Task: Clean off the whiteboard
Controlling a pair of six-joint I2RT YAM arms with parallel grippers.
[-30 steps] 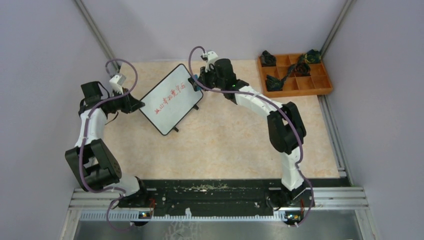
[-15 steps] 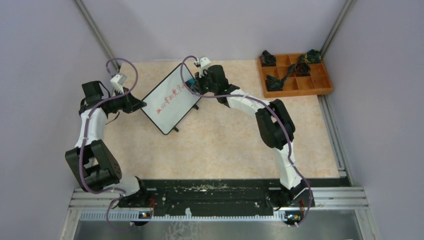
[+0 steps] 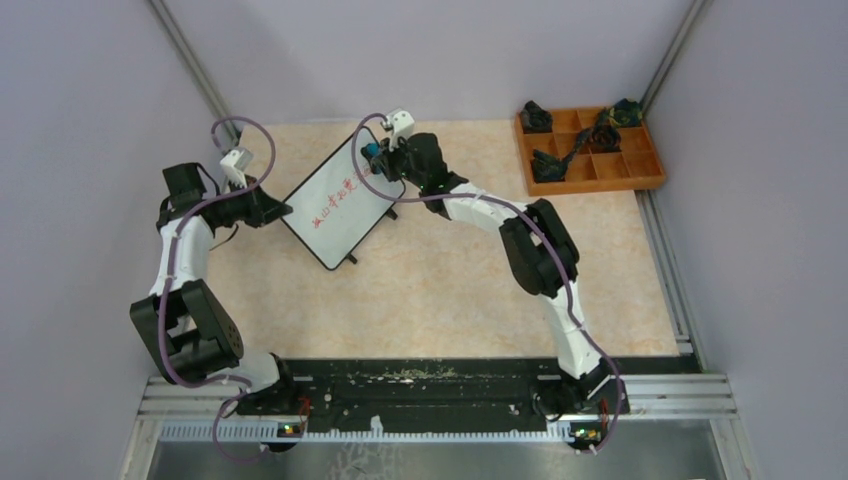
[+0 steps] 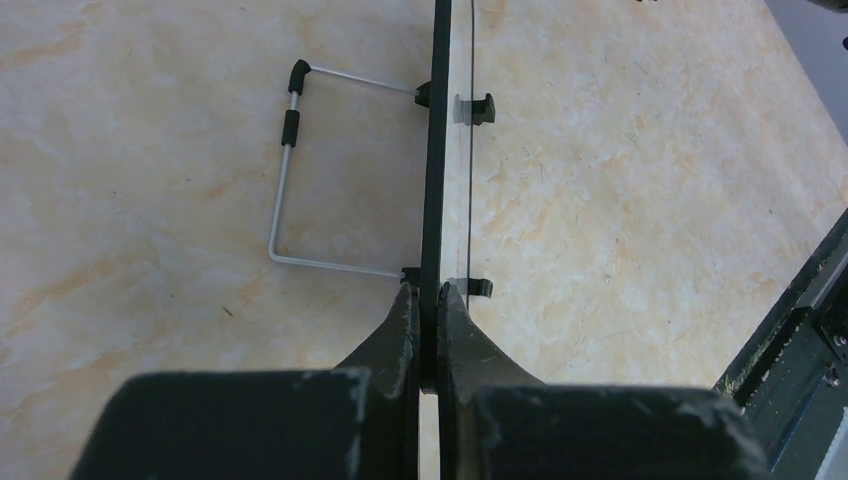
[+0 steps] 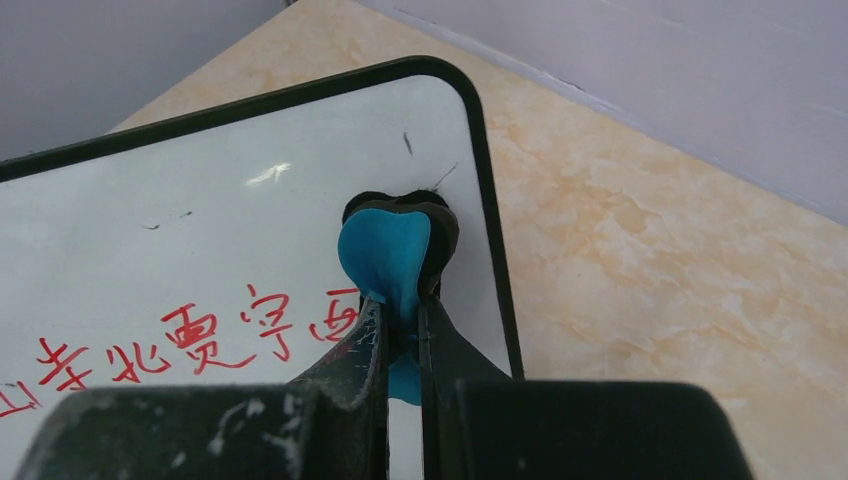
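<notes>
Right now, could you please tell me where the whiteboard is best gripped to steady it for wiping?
Grip the whiteboard by its thin black frame edge, coming from the left arm's side, one finger on each face. It stands propped on a wire stand, so that edge is exposed, and the written face is left free. The left gripper is shut there.

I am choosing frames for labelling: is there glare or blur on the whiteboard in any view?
Top external: the whiteboard is evenly lit, its red writing too small to read. Right wrist: writing sharp, one glare patch on the board, the right gripper blurred up close. Left wrist: board edge-on, sharp.
</notes>
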